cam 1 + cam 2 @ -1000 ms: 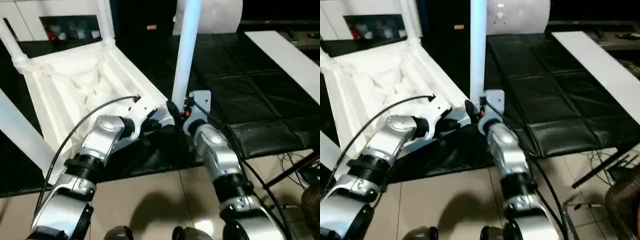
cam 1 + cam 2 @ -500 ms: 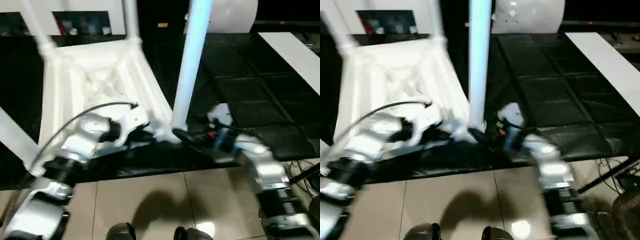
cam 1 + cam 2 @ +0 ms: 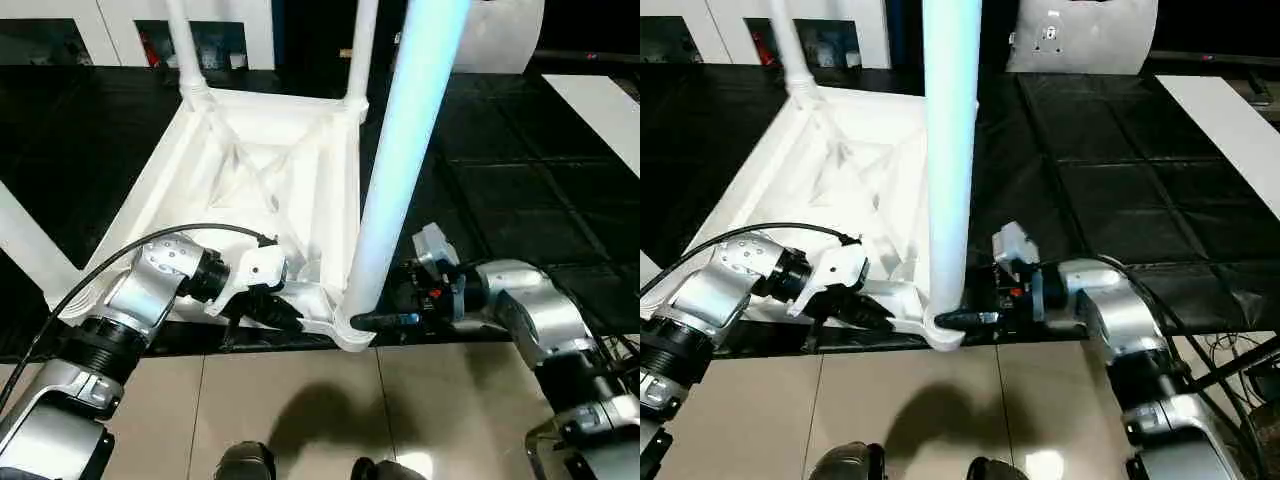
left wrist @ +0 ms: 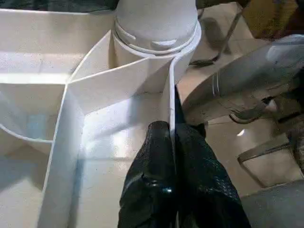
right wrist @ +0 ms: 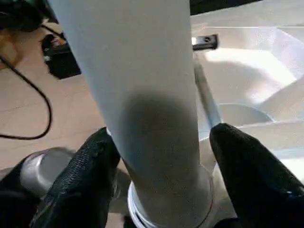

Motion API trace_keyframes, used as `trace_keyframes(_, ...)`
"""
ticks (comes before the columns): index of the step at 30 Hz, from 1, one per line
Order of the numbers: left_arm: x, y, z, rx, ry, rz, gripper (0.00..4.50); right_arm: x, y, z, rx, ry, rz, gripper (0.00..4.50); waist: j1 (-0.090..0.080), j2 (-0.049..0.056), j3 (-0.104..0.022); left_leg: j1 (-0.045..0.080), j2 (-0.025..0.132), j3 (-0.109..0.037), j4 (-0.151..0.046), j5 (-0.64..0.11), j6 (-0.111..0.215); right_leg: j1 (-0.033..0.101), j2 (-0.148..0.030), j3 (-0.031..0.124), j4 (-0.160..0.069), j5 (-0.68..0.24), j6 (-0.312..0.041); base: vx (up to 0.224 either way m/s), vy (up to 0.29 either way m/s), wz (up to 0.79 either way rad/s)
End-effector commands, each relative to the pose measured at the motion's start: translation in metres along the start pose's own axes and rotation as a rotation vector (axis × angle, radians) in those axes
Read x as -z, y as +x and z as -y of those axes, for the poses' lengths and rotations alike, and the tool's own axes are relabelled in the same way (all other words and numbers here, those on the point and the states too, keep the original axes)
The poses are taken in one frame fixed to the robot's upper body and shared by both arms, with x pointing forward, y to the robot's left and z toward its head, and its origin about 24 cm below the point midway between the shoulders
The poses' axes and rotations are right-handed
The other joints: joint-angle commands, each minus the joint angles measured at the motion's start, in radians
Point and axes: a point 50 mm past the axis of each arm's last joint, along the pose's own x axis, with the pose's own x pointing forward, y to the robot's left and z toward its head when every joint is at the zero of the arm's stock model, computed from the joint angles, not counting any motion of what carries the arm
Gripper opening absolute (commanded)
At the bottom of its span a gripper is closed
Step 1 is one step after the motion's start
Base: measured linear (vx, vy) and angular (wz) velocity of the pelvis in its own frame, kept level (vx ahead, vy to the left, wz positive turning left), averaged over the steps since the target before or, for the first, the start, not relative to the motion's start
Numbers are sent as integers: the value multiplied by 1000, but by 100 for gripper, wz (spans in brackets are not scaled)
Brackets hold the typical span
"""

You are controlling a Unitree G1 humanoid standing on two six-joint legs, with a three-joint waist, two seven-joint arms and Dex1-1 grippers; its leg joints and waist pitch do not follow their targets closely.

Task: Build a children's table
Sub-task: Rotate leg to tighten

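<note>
The children's table (image 3: 270,190) lies upside down on the black mat-covered tabletop (image 3: 500,190), its ribbed underside facing up and its near edge reaching the tabletop's front edge, above the tiled floor (image 3: 300,400). Taking the near corner socket (image 3: 352,325) as the landmark, everything else sits around it.

To the left of that socket, the left tool (image 3: 285,316) reaches in from the robot's silver forearm. The left wrist view shows its two black fingers (image 4: 156,161) pinched together on the thin white side wall (image 4: 172,95) of the table top, one finger on each face, just short of the socket. A black cable (image 3: 180,235) loops over the left arm.

Farther behind the socket, two legs (image 3: 185,45) stand up from the far corners, and another leg (image 3: 25,240) crosses the picture's left edge.

From the socket itself rises the near leg (image 3: 405,150), upright and seated in its collar.

To the right of the socket, the right tool (image 3: 375,320) comes in low and level. In the right wrist view its fingers (image 5: 247,175) are spread wide on either side of the leg's base; whether they press on it cannot be told. A white board (image 3: 600,105) lies on the tabletop well to the right.
</note>
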Motion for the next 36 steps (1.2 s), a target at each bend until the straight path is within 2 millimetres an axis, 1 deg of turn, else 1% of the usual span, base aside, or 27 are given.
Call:
trace_keyframes(1, -8, 8, 3, 89, 54, -11, 0, -3, -1, 0, -28, -1, 2, 295, -8, 1, -71, 21, 76, -30, -59, -172, 70, 51, -103, 59, -65, -252, -216, 0, 0, 0)
trace_keyframes(2, -9, 8, 3, 90, 58, -11, 0, -4, -1, 1, -42, 0, -2, 290, -8, -3, -72, 21, 76, -29, -58, -171, 71, 51, -103, 59, -65, -253, -214, 0, 0, 0)
trace_keyframes(4, -9, 8, 2, 89, 65, -12, 0, -5, -2, 1, -67, -2, -11, 275, -7, -2, -74, 19, 75, -29, -57, -158, 74, 52, -102, 59, -63, -242, -215, 0, 0, 0)
trace_keyframes(5, -8, 8, 2, 88, 68, -14, 0, -5, -2, 1, -80, -2, -16, 275, -6, -2, -74, 20, 75, -29, -57, -155, 76, 51, -102, 58, -63, -238, -215, 0, 0, 0)
trace_keyframes(6, -8, 8, 2, 88, 68, -14, 0, -5, -2, 1, -80, -2, -16, 260, -6, -2, -75, 20, 75, -28, -56, -150, 80, 51, -102, 59, -62, -226, -218, 0, 0, 0)
trace_keyframes(10, -6, 7, 1, 77, 65, -18, 0, -4, -1, 0, -102, 1, -20, 230, -5, -3, -76, 19, 74, -28, -55, -143, 82, 52, -101, 58, -60, -221, -218, 0, 0, 0)
trace_keyframes(12, -6, 6, 1, 74, 62, -19, 0, -3, -1, -1, -108, 4, -20, 210, -4, -1, -78, 18, 74, -28, -54, -141, 81, 53, -102, 58, -61, -224, -216, 0, 0, 0)
trace_keyframes(14, -5, 6, 1, 70, 60, -18, 0, -2, 0, -2, -115, 7, -19, 205, -4, 0, -78, 20, 75, -29, -55, -142, 81, 52, -101, 57, -60, -221, -218, 0, 0, 0)
trace_keyframes(17, -5, 6, 1, 67, 56, -16, 0, -1, 1, -3, -121, 11, -16, 203, -4, -1, -79, 20, 75, -28, -54, -140, 81, 52, -101, 57, -58, -207, -223, 0, 0, 0)
trace_keyframes(19, -5, 7, 1, 64, 49, -9, 0, 0, 2, -4, -123, 17, -9, 201, -2, 1, -80, 20, 75, -28, -53, -134, 83, 53, -101, 57, -57, -199, -226, 0, 0, 0)
trace_keyframes(20, -7, 8, 0, 55, 37, 12, 0, 0, 3, -5, -116, 30, 6, 201, -3, 0, -81, 19, 74, -28, -52, -131, 83, 54, -100, 57, -56, -192, -227, 0, 0, 0)
trace_keyframes(21, -8, 8, 0, 47, 26, 28, 0, 0, 4, -6, -106, 39, 17, 201, -2, 2, -82, 20, 74, -28, -52, -126, 84, 55, -99, 57, -55, -184, -230, 0, 0, 0)
trace_keyframes(22, -10, 9, -1, 38, 16, 46, 0, 0, 6, -6, -87, 51, 33, 200, -2, 1, -81, 19, 74, -28, -52, -129, 84, 54, -100, 57, -56, -186, -230, 0, 0, 0)
trace_keyframes(23, -12, 9, -3, 27, 6, 63, 0, 0, 8, -5, -53, 68, 54, 200, -1, 3, -80, 20, 74, -28, -53, -132, 82, 53, -99, 58, -57, -189, -229, 0, 0, 0)
trace_keyframes(24, -14, 10, -3, 20, 0, 73, 0, 0, 10, -5, -30, 79, 68, 200, -1, 2, -80, 19, 74, -28, -53, -135, 80, 54, -101, 58, -57, -193, -228, 0, 0, 0)
trace_keyframes(25, -16, 10, -5, 0, -11, 88, 0, -1, 13, -2, 28, 88, 95, 200, -1, 2, -80, 19, 74, -29, -54, -144, 78, 53, -101, 57, -59, -207, -227, 0, 0, 0)
trace_keyframes(26, -19, 11, -8, -27, -19, 105, 0, -2, 17, -1, 73, 101, 122, 200, -3, 0, -77, 18, 74, -29, -55, -154, 67, 53, -100, 58, -62, -236, -216, 0, 0, 0)
trace_keyframes(27, -21, 13, -12, -65, -35, 123, 0, -1, 22, 0, 128, 110, 136, 200, -3, 1, -76, 20, 74, -30, -56, -164, 62, 51, -103, 58, -66, -261, -211, 0, 0, 0)
trace_keyframes(28, -24, 15, -16, -100, -45, 136, 0, -1, 27, 1, 183, 113, 149, 200, -8, 2, -71, 18, 70, -31, -58, -192, 45, 50, -103, 57, -73, -328, -193, 0, 0, 0)
trace_keyframes(29, -25, 17, -19, -128, -52, 146, 0, -2, 33, 2, 226, 121, 167, 200, -11, 1, -69, 24, 69, -34, -61, -220, 27, 46, -106, 58, -81, -398, -168, 0, 0, 0)
trace_keyframes(30, -27, 20, -22, -150, -64, 151, 0, -2, 38, 2, 266, 133, 178, 200, -15, 0, -65, 21, 67, -37, -65, -237, 14, 48, -106, 57, -87, -452, -144, 0, 0, 0)
trace_keyframes(31, -28, 23, -25, -179, -76, 152, 0, -3, 46, 3, 320, 141, 182, 200, -16, 0, -65, 20, 66, -41, -69, -248, 8, 49, -109, 56, -88, -478, -135, 0, 0, 0)
trace_keyframes(32, -29, 26, -27, -202, -84, 150, 0, -3, 51, 4, 363, 139, 176, 200, -28, -2, -64, 19, 66, -43, -70, -258, -1, 48, -108, 55, -91, -505, -117, 0, 0, 0)
trace_keyframes(33, -30, 28, -29, -217, -93, 146, 0, -3, 56, 4, 396, 140, 176, 200, -34, -2, -63, 19, 66, -44, -72, -261, -5, 47, -107, 55, -92, -509, -111, 0, 0, 0)
trace_keyframes(34, -31, 30, -30, -232, -104, 141, 0, -4, 60, 6, 442, 150, 178, 200, -45, -4, -65, 17, 65, -46, -71, -265, -8, 50, -110, 55, -93, -514, -106, 0, 0, 0)
trace_keyframes(35, -32, 33, -33, -255, -112, 136, 0, -5, 65, 9, 502, 169, 185, 200, -54, -4, -66, 13, 63, -47, -72, -252, -7, 51, -109, 55, -93, -502, -105, 0, 0, 0)
trace_keyframes(36, -33, 35, -35, -278, -121, 137, 0, -6, 70, 11, 558, 192, 195, 199, -62, -2, -64, 9, 61, -47, -72, -248, -5, 50, -107, 54, -94, -501, -103, 0, 0, 0)
